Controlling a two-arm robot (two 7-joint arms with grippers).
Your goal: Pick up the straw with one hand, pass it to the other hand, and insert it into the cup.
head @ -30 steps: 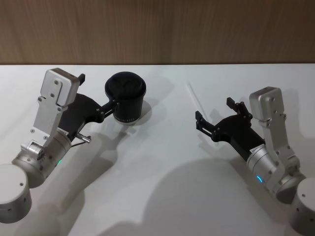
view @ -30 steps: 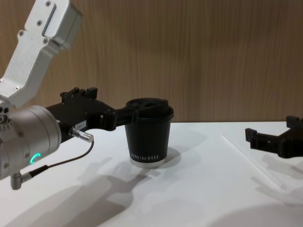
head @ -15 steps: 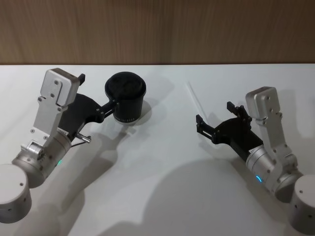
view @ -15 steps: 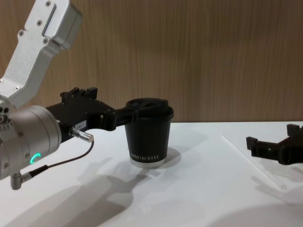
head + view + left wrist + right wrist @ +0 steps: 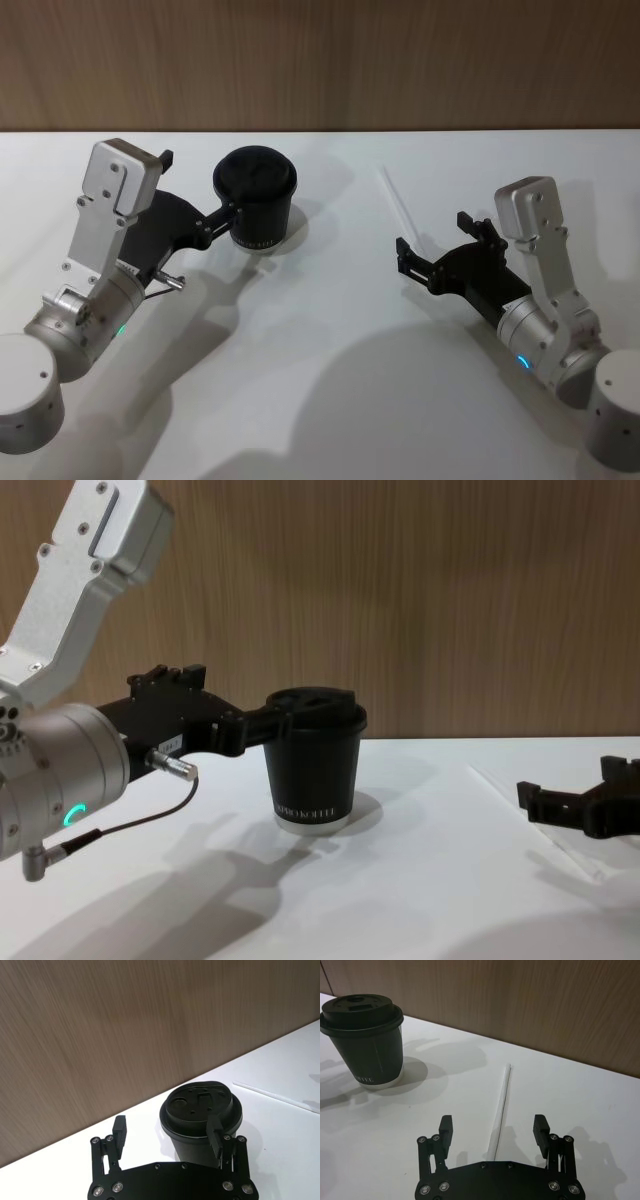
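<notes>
From the head, the right gripper (image 5: 435, 236) is hovering low over the white table (image 5: 320, 350) with its jaws spread wide. The straw (image 5: 396, 200) is lying flat, its near end reaching in between the two fingers and the rest running straight out ahead of them toward the wood-panelled wall (image 5: 320, 60). The left gripper (image 5: 198, 186) is also standing open. Its inner finger is resting against, or just beside, the side of the cup (image 5: 258, 205), and its outer finger is pointing past the cup, well apart from it.

In the left wrist view, the left gripper (image 5: 167, 1131) is holding its fingers wide. The cup (image 5: 200, 1110) is standing upright with its lid on, just ahead of one fingertip and overlapping it, not centred in the gap. The straw (image 5: 270, 1094) is lying far beyond that finger.

In the right wrist view, the right gripper (image 5: 493, 1126) is straddling the straw (image 5: 502, 1095), which is passing midway between the open fingers without touching either. The cup (image 5: 365, 1040) is standing well off to one side, ahead of the fingers.

From the chest, the left gripper (image 5: 235, 695) is reaching level to the cup (image 5: 312, 770) just under its lid. The right gripper (image 5: 572, 785) is hanging close above the table, open, over the near part of the faint straw (image 5: 500, 792).
</notes>
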